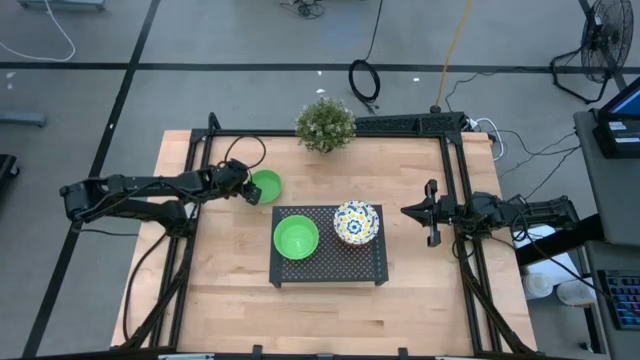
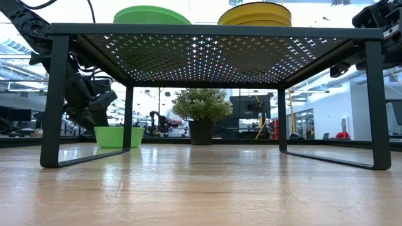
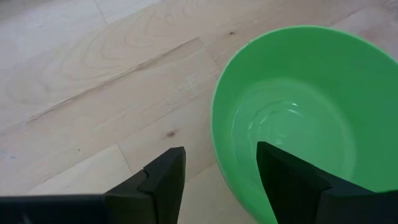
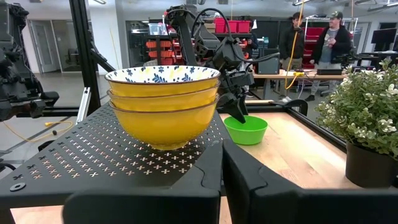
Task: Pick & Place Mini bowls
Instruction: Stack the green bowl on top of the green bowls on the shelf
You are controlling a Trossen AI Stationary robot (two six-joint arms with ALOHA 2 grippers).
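Observation:
One plain green mini bowl (image 1: 266, 186) rests on its base on the table, left of a black perforated rack (image 1: 330, 265). My left gripper (image 3: 221, 155) is open at this bowl (image 3: 298, 118). One finger is inside it and one outside, astride the near rim (image 3: 214, 140), with a gap on both sides. A second green bowl (image 1: 296, 236) and a stack of floral bowls (image 1: 356, 222), yellow outside (image 4: 163, 102), sit on the rack top. My right gripper (image 1: 408, 211) waits shut, right of the rack.
A green potted plant (image 1: 325, 124) stands at the table's far edge, behind the rack. Dark frame bars (image 1: 455, 180) run along the table's sides. Bare wood lies in front of the rack (image 1: 330, 315). People stand in the room beyond (image 4: 329, 37).

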